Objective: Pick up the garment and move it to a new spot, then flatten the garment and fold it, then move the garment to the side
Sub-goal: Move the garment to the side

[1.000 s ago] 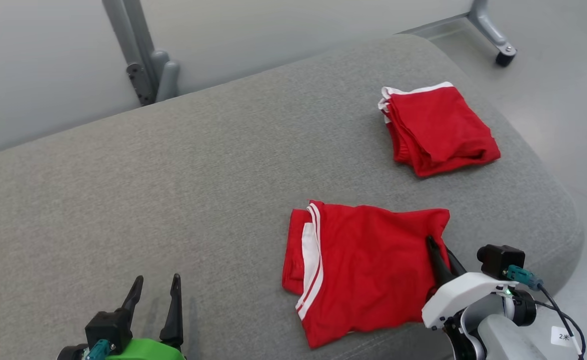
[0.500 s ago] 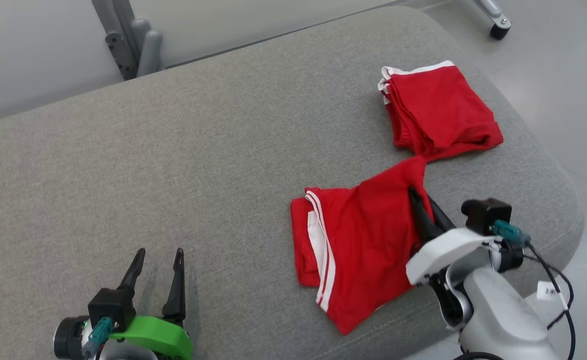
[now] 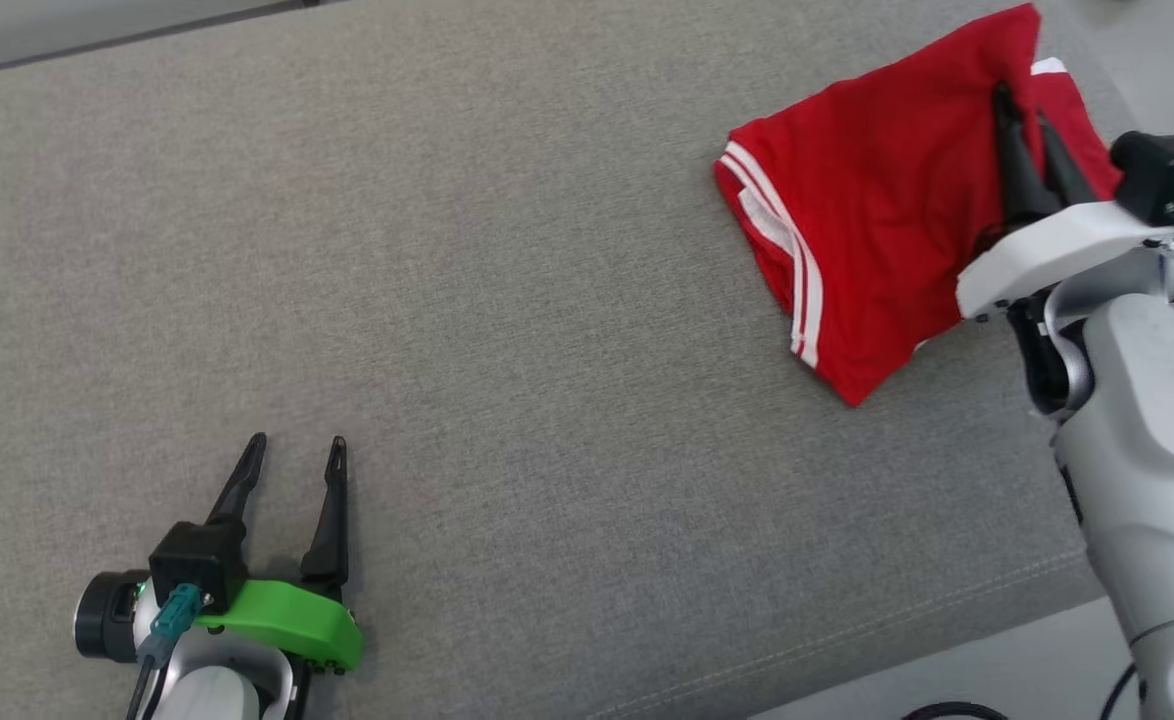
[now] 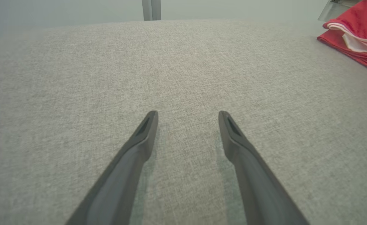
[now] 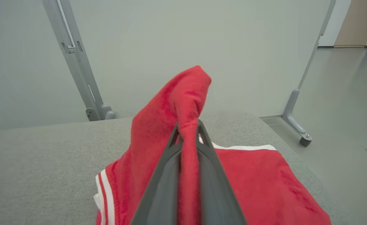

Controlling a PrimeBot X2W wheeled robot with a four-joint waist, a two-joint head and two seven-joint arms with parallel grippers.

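Tightly, right jaws pinching garment (image 3: 867,200) — corner raised

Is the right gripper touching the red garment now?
Touching. The right wrist view shows the right gripper pinched shut on a raised fold of the red garment.

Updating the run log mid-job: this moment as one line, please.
step: move to side | right claw: shut on red fabric garment with white stripes, corner raised | left claw: open, empty, over grey fabric cushion
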